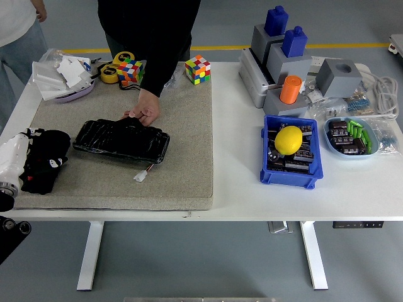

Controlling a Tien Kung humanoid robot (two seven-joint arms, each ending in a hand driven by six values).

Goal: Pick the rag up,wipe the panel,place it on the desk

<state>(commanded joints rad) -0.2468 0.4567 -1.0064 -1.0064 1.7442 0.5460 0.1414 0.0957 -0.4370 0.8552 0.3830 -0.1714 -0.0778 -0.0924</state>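
A black glossy panel (119, 139) lies on the grey mat (182, 157) at the table's left. A person's hand (143, 113) rests on the panel's far edge and steadies it. My left hand (45, 154) comes in from the left edge on a white forearm. It is curled on a black rag (39, 179) at the mat's left edge, left of the panel. Hand and rag are both black and hard to tell apart. A small white plug (140, 177) on a wire sticks out at the panel's near side.
Two colour cubes (197, 68), tape rolls (111, 72) and a dish of white scraps (63, 75) stand along the mat's far edge. A blue bin with a lemon (289, 139), grey blocks (283, 56) and a parts tray (351, 135) fill the right side. A second person (16, 38) stands at the far left.
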